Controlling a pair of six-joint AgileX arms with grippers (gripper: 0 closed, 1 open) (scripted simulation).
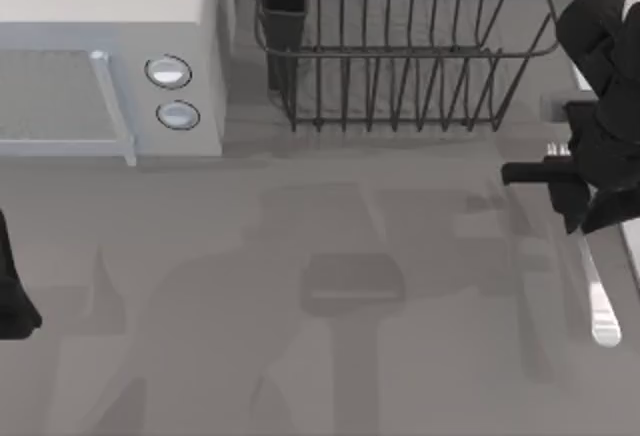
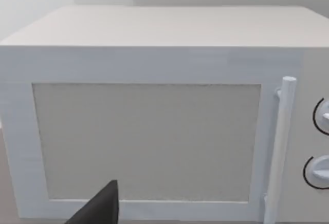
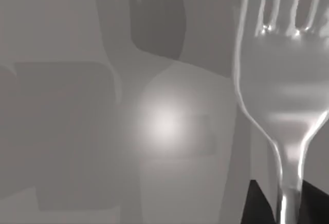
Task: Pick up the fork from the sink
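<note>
Nearest, along the right edge of the grey counter [image 1: 330, 376], lies the rounded end of a slim, shiny silver metal fork [image 1: 598, 296]. Its long handle runs away from the viewer toward the right arm's black pincer [image 1: 575, 181], which is pressed onto the fork near the neck, with the short tines just beyond it. In the right wrist view the fork's head and tines [image 3: 280, 80] sit very close to the camera, with dark finger parts on either side of the handle and smooth grey surface behind. A strip of the pale basin's raised rim [image 1: 632, 251] runs just to the right of the fork, at the picture's edge.

At the near left edge, the left arm's black pincer [image 1: 15, 301] is parked; I cannot tell whether it is spread or pressed together.

Farther back on the left stands a white box with two round knobs [image 1: 110, 66] and an upright bar handle, facing the left wrist camera [image 2: 154, 131]. At the far centre stands a dark wire rack [image 1: 400, 56].
</note>
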